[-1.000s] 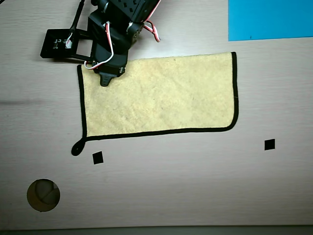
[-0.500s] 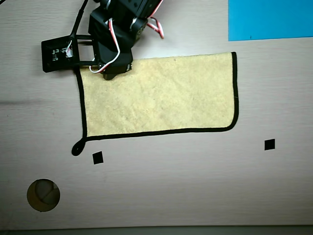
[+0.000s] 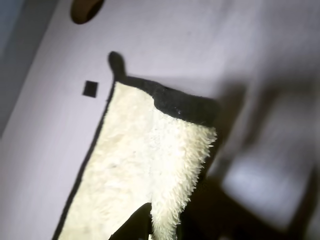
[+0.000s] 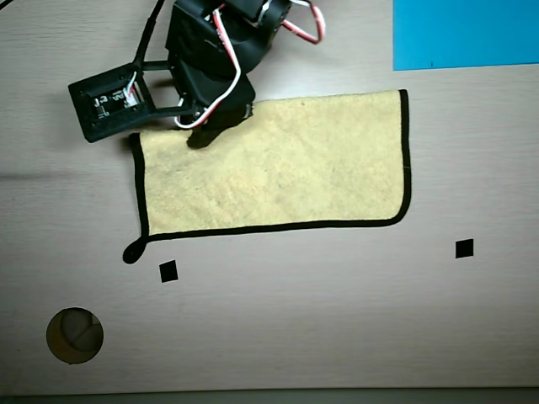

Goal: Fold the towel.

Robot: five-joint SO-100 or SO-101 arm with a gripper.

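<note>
The towel (image 4: pixel 278 160) is pale yellow and fuzzy with black trim, and it lies flat in the middle of the table in the overhead view. Its small black loop (image 4: pixel 130 252) sticks out at the lower left corner. My gripper (image 4: pixel 205 135) sits on the towel's upper left edge, shut on the cloth. In the wrist view the towel (image 3: pixel 130 165) rises toward the camera. Its trimmed corner (image 3: pixel 185 105) is lifted, and the fuzzy edge runs down into my gripper (image 3: pixel 160 231) beside one dark finger (image 3: pixel 134 226). The loop (image 3: pixel 116 62) lies on the table beyond.
A flat bright blue sheet (image 4: pixel 463 34) lies at the top right. Two small black square marks (image 4: pixel 168 271) (image 4: pixel 464 248) sit below the towel, and one mark (image 3: pixel 90 88) shows in the wrist view. A round hole (image 4: pixel 75 335) is in the table at lower left.
The arm has turned and the gripper has shifted slightly right onto the towel's upper edge. The towel's upper left corner has pulled down and inward from where it lay.
</note>
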